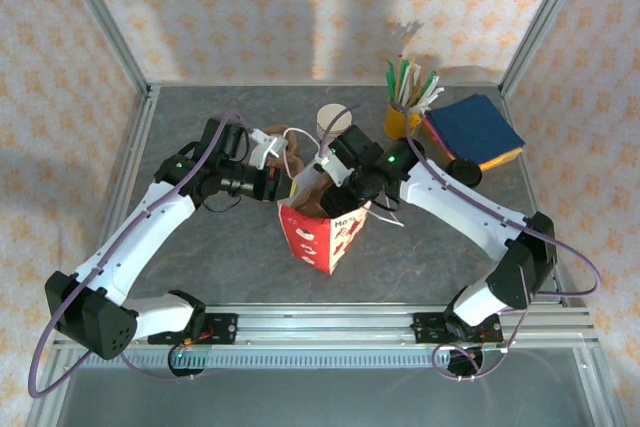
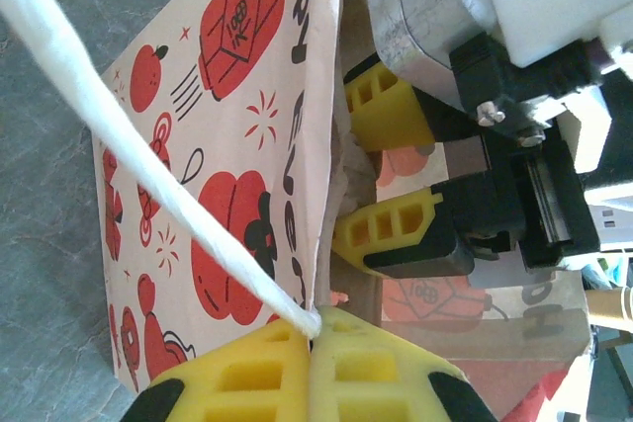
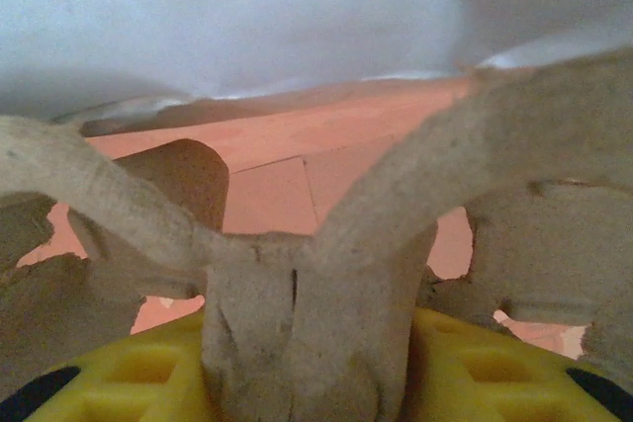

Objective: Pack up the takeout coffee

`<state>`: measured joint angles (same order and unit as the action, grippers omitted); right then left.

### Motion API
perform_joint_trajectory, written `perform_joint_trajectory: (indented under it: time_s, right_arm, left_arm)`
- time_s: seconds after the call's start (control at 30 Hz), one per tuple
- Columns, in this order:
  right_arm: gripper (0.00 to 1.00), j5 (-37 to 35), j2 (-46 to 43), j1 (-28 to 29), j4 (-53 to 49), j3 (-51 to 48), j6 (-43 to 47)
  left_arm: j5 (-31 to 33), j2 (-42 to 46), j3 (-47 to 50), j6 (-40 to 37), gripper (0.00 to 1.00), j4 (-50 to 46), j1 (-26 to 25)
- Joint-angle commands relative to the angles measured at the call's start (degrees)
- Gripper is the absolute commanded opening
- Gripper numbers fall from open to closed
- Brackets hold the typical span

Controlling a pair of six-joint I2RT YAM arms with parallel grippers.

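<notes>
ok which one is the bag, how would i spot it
Start at the middle of the grey table. The paper bag stands there, open-topped. Its red-and-white print sets it apart from the yellow mug of sticks and blue stack further back.

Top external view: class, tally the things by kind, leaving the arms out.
Paper bag: 1
Cup carrier: 2
Paper cup: 1
Mug of sticks: 1
Black lid: 1
Napkin stack: 1
Total: 7

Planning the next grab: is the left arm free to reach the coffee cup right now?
Probably not: the left gripper is shut on the bag handle and must let go before reaching the cup.
</notes>
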<state>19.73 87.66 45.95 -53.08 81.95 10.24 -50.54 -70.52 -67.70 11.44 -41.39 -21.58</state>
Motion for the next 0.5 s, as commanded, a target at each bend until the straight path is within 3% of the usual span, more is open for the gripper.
perform_joint_trajectory:
  time_s: [0.0, 0.47]
  right_arm:
    - [0.44, -0.28, 0.91, 0.61, -3.58, -1.29, -2.55]
    - [0.45, -1.55, 2.93, 1.57, -4.17, -1.03, -4.36]
  left_arm:
    - [0.62, 0.91, -2.35, -1.02, 0.0, 0.58, 0.59]
    - [5.19, 3.05, -2.52, -1.95, 0.0, 0.7, -0.73]
